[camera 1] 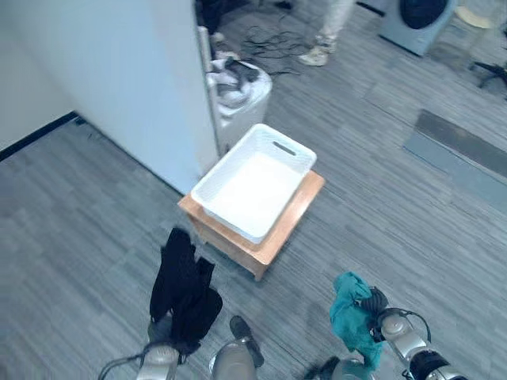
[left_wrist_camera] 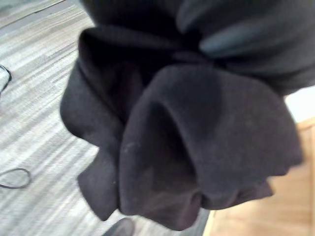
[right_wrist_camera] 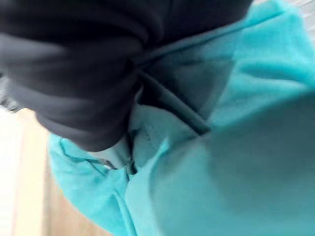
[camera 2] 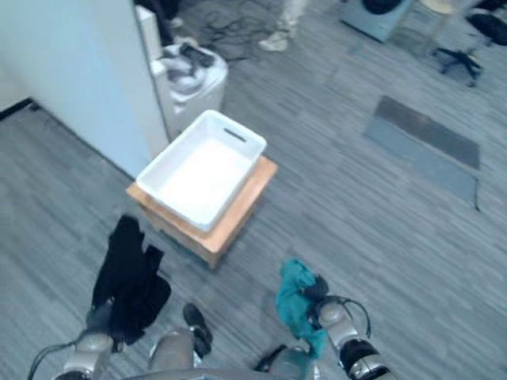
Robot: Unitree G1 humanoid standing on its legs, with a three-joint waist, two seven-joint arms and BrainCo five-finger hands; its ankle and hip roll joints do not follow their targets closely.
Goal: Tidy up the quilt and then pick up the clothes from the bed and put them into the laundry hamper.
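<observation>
Matt black cloth [camera 1: 184, 289], teal cloth [camera 1: 350, 317], white plastic hamper [camera 1: 253, 180].

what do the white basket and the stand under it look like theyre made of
The white basket: likely moulded plastic, matte walls with a cut-out handle slot. The stand beneath it: looks like light wood or wood veneer, with a warm tan, flat, even surface.

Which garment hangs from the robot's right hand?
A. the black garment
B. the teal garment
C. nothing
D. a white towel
B: the teal garment hangs from the right hand, while the black garment hangs from the left hand, short of the white basket.
</observation>
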